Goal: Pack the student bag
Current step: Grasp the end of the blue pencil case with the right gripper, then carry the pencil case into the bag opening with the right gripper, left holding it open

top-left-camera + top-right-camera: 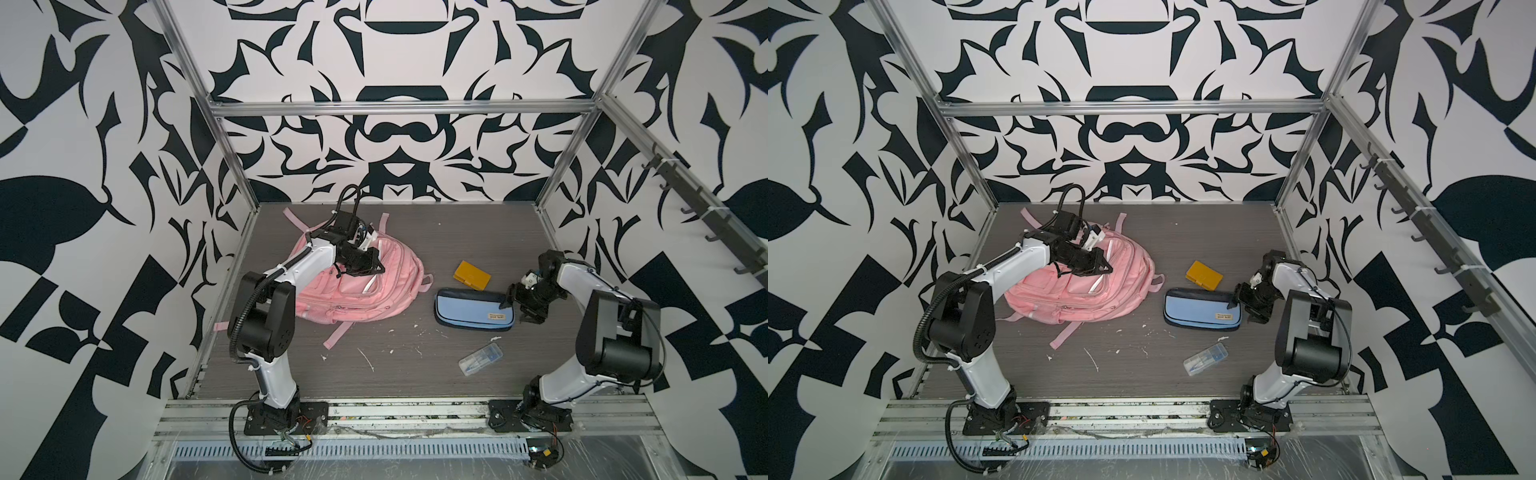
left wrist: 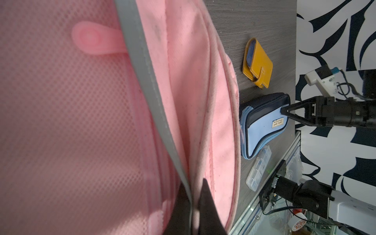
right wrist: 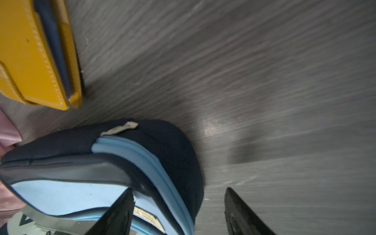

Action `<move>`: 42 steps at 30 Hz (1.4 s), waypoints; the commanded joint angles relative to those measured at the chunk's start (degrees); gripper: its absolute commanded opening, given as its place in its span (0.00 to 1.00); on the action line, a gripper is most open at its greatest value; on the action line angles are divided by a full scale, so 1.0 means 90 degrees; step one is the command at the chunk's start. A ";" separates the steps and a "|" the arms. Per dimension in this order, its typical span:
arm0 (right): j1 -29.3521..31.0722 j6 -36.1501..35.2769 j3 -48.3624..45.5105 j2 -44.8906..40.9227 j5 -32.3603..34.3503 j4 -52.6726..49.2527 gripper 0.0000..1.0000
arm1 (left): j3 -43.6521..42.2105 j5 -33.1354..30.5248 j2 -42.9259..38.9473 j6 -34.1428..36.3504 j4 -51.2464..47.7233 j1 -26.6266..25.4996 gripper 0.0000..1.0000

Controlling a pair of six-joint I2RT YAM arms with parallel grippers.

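Note:
The student bag (image 1: 374, 291) (image 1: 1100, 299) is a large pink backpack lying flat at the left rear of the table. My left gripper (image 1: 380, 270) (image 1: 1109, 269) sits on top of it. In the left wrist view this gripper (image 2: 194, 183) is shut, pinching a grey reflective strip (image 2: 142, 61) and the pink fabric beside it. My right gripper (image 1: 514, 313) (image 1: 1239, 314) (image 3: 179, 189) is open at the right end of a light-blue and navy pencil case (image 1: 469, 309) (image 3: 71, 193). One finger lies over the case's blue face. The other hangs over bare table past its end.
A yellow wallet (image 1: 471, 275) (image 3: 30, 50) lies just behind the pencil case. A clear plastic box (image 1: 481, 359) (image 1: 1205, 358) lies nearer the front edge. Loose pink straps (image 1: 338, 334) trail from the bag. White scraps dot the grey table (image 1: 415, 374). Metal frame posts line the sides.

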 commanded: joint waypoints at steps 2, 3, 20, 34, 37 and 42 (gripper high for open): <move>-0.0001 -0.0026 0.0127 0.0019 -0.0247 0.0191 0.65 | 0.0366 0.0039 -0.0011 -0.0011 0.0015 -0.0019 0.00; 0.0003 -0.0030 0.0095 0.0045 -0.0257 0.0227 0.63 | 0.0382 0.0008 -0.0011 -0.0008 -0.0025 -0.0019 0.00; 0.0008 -0.0416 -0.0163 -0.1189 -0.0336 0.0136 0.00 | 0.0633 0.0357 -0.0353 -0.0472 0.0121 0.0057 0.00; 0.1090 0.0344 0.0747 -0.3252 -0.0858 0.1128 0.00 | 0.0001 0.1112 -0.1012 -0.1273 0.1172 0.0664 0.00; 0.1385 0.0535 0.1559 -0.2777 -0.1033 0.0713 0.00 | 0.0001 0.1249 -0.1146 -0.1460 0.1446 0.0744 0.00; 0.2384 0.1306 0.2144 -0.2197 -0.0962 0.1015 0.00 | -0.0074 0.1509 -0.1346 -0.1873 0.2057 0.0813 0.00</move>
